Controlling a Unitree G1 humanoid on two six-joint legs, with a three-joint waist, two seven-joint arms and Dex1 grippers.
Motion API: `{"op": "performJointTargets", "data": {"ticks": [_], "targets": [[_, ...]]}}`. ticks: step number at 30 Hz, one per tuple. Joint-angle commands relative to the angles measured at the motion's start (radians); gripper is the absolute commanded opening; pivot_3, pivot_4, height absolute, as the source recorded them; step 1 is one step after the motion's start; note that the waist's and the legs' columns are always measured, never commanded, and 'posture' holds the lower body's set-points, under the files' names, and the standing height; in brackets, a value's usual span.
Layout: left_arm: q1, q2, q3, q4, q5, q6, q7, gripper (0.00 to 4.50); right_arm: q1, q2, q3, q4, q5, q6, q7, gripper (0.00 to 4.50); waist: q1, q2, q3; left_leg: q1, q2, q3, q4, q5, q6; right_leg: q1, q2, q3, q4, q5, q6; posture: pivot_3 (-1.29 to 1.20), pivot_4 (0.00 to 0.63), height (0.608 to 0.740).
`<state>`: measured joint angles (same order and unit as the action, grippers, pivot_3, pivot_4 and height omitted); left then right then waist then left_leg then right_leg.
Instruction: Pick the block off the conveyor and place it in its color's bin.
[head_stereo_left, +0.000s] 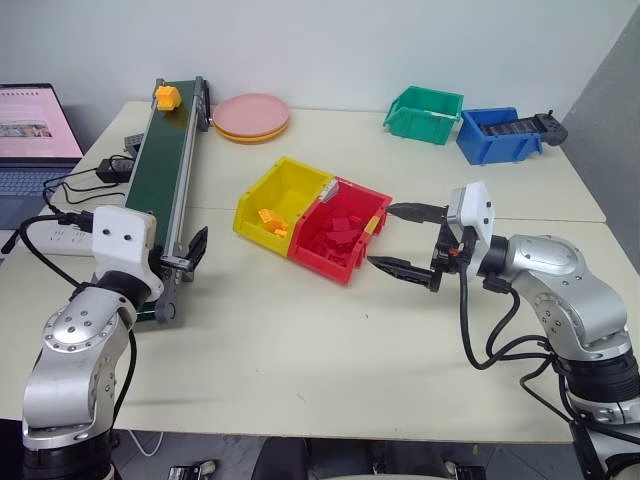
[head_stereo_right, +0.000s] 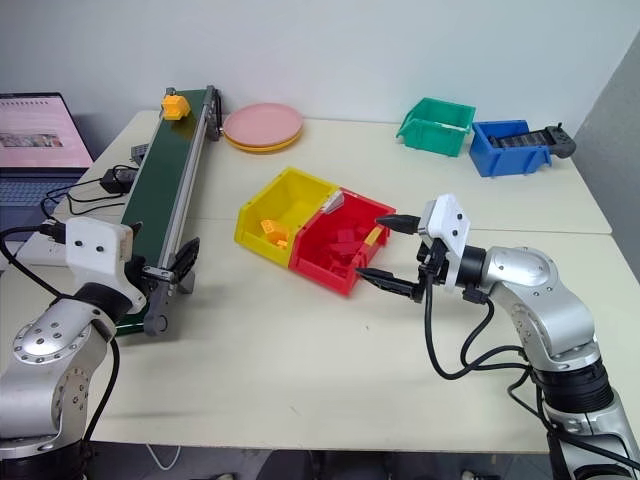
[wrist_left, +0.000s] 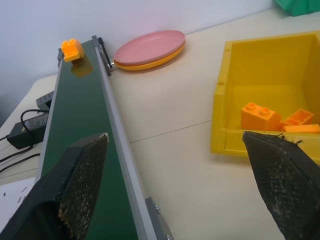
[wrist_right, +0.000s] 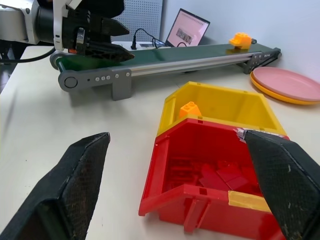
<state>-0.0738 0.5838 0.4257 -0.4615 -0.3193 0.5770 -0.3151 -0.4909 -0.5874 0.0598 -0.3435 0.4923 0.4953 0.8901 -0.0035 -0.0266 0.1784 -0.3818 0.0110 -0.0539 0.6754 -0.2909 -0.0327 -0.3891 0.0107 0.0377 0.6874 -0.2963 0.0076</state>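
Block sits ungrasped at the conveyor's far end, well ahead of the left gripper, whose jaws gape empty at the near end. Right gripper, also wide open, hovers beside the red bin; yellow bin awaits.

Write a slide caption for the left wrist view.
Open left gripper faces conveyor carrying a yellow-orange block.

L arm bent, left gripper level, pointing fwd, jaws wide apart, nothing held. R arm bent inward, right gripper level, pointing left, jaws spread, empty
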Motion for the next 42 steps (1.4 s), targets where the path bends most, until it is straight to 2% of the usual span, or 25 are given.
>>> {"op": "performJointTargets", "data": {"ticks": [1,12,20,28,42], "targets": [[0.008,0.007,0.072,-0.036,-0.008,-0.002,0.019,4.49,-0.038,0.001,-0.007,0.006,0.01,-0.012,0.02,4.5,0.0,0.0,0.0,0.0,0.0,0.0,0.0,0.0,0.0,0.0,0.0,0.0,0.0,0.0,0.0,0.0,0.15,0.74],[0.05,0.066,0.145,-0.038,0.014,0.067,0.031,4.49,-0.126,-0.018,0.018,0.038,0.033,0.03,0.104,4.5,-0.001,0.0,0.0,0.0,0.0,0.0,-0.001,0.0,0.0,0.0,0.0,0.0,-0.001,0.0,0.0,0.0,0.15,0.74],[0.029,0.088,0.192,-0.02,-0.036,0.147,0.023,4.49,-0.234,-0.021,0.022,0.075,0.074,0.097,0.152,4.5,-0.001,0.001,0.0,0.0,0.0,0.0,-0.004,0.0,0.0,0.0,-0.001,-0.001,-0.003,0.0,0.0,0.0,0.15,0.74],[0.006,0.11,0.201,0.018,-0.03,0.206,0.032,4.49,-0.242,-0.034,0.044,0.086,0.028,0.083,0.168,4.5,-0.001,0.001,0.0,0.0,-0.001,0.0,-0.006,0.0,0.0,0.0,-0.002,-0.001,-0.005,0.0,0.0,0.0,0.15,0.74],[-0.074,0.144,0.217,0.102,-0.1,0.298,0.006,4.49,-0.226,-0.051,0.038,0.046,0.063,0.123,0.2,4.5,-0.001,0.001,0.0,0.0,-0.001,0.0,-0.009,0.0,0.0,-0.001,-0.002,-0.001,-0.006,0.0,0.0,0.0,0.15,0.74]]}}
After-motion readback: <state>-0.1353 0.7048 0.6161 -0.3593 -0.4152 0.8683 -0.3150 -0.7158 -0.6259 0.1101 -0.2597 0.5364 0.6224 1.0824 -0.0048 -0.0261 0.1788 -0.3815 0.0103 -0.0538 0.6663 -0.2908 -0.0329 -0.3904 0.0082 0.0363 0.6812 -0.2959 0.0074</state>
